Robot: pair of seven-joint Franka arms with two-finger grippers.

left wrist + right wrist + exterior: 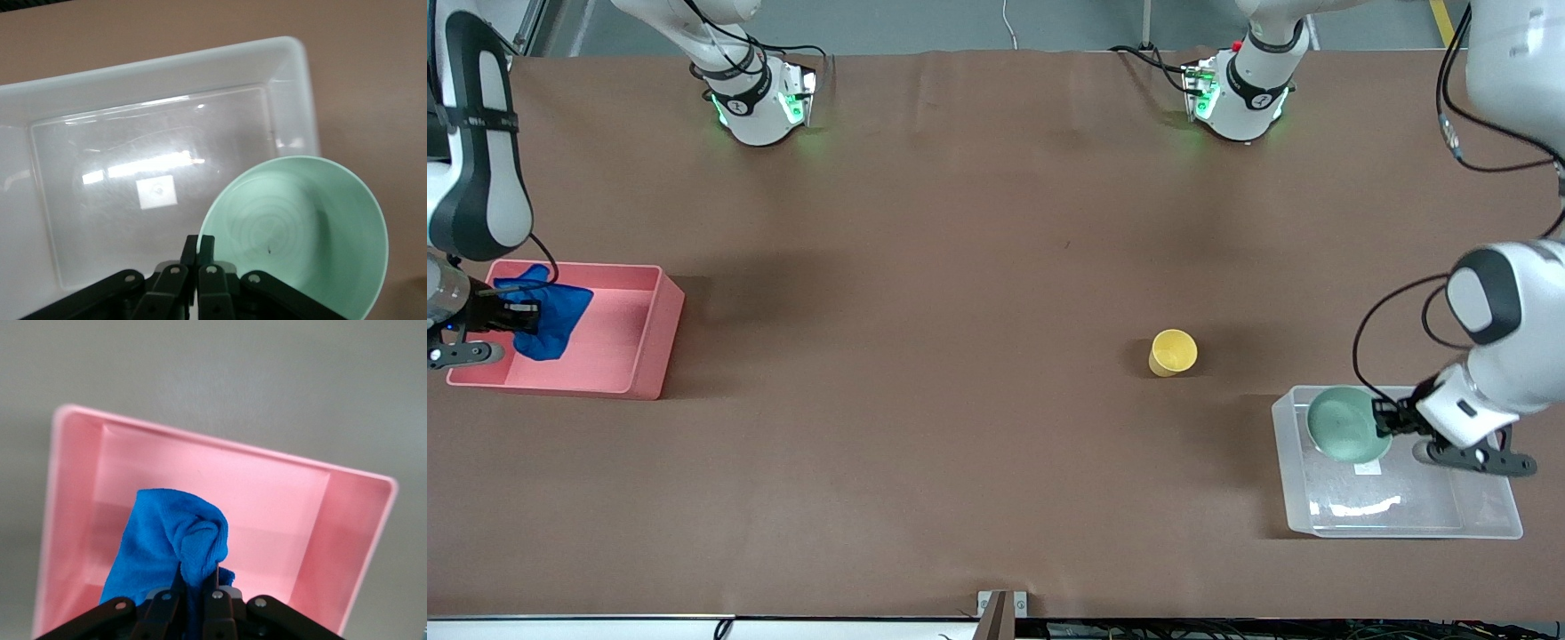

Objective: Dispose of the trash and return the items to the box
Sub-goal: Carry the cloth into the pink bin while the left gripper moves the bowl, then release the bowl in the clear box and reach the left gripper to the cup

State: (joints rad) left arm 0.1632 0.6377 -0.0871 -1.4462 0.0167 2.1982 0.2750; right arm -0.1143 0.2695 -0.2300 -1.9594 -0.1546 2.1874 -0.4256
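Nearest the front camera sits the clear frosted box [1476,524], at the left arm's end of the brown surface [960,462], with a small white label [157,193] on its bottom. Over its farther corner hangs the mint-green bowl [1343,422], held about level with its hollow facing up. The left pincer [1385,418] has it by the rim, fingers [205,248] pressed together on the thin wall, as the left wrist view shows. The left arm comes down from its base at the top of the front view, bends at a white elbow over the surface's edge, and points its pincer nearly straight down over the box.

Farther from the front camera than the box, toward the middle of the surface, the yellow cup [1172,352] lies apart from everything, its mouth tilted toward the camera.

At the right arm's end stands the pink bin [649,342]. The right pincer [527,316] is over the bin's end, closed tight on the blue cloth [556,316], which droops from the fingers in loose folds toward the bin's floor. In the right wrist view the cloth [170,540] bunches up between the closed fingers [215,587]. The right arm's forearm comes down steeply over the surface's edge, its wrist turned so the pincer points nearly straight down over the bin.
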